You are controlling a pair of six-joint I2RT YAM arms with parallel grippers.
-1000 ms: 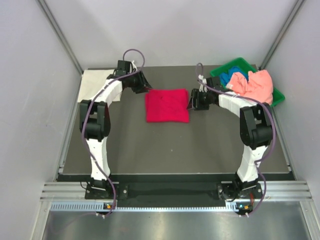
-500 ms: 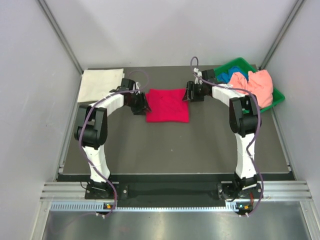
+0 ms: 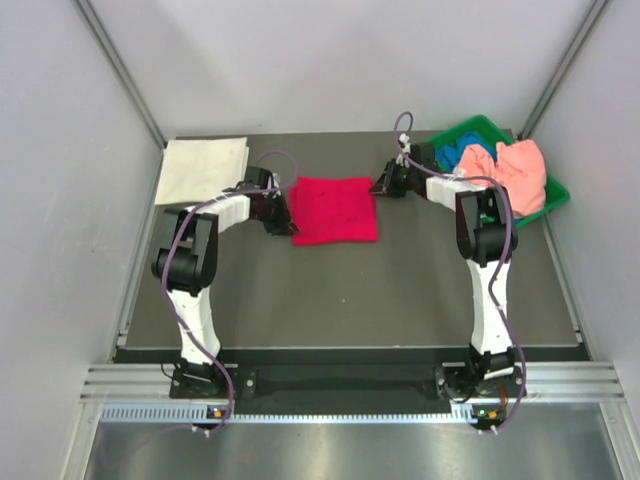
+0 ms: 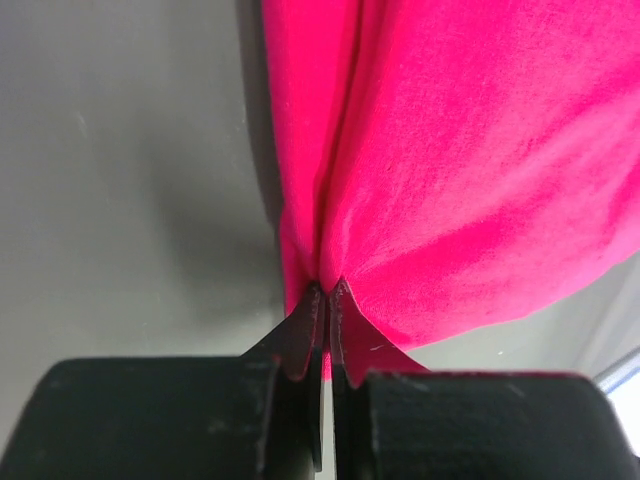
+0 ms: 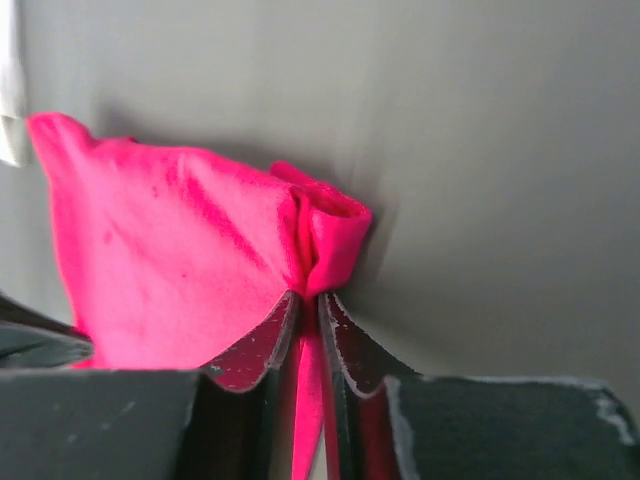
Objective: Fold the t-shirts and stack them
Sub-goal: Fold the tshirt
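Observation:
A crimson-red t-shirt (image 3: 334,209), folded to a square, lies mid-table. My left gripper (image 3: 287,218) is shut on its near-left corner; the left wrist view shows red cloth (image 4: 450,150) pinched between the jaws (image 4: 327,292). My right gripper (image 3: 379,187) is shut on its far-right corner, where a fold of red cloth (image 5: 180,260) bunches up between the jaws (image 5: 312,300). A white t-shirt (image 3: 203,170), folded square, lies at the far left. A salmon-pink t-shirt (image 3: 512,172) and a blue one (image 3: 469,157) sit heaped in the green bin (image 3: 554,196).
The green bin stands at the far right corner, close behind my right arm. Dark table surface (image 3: 340,300) stretches in front of the red shirt. Grey walls enclose the table on three sides.
Both grippers came in to the red shirt's corners and shut on the cloth. The left one moved to the near-left corner, the right one up to the far-right corner.

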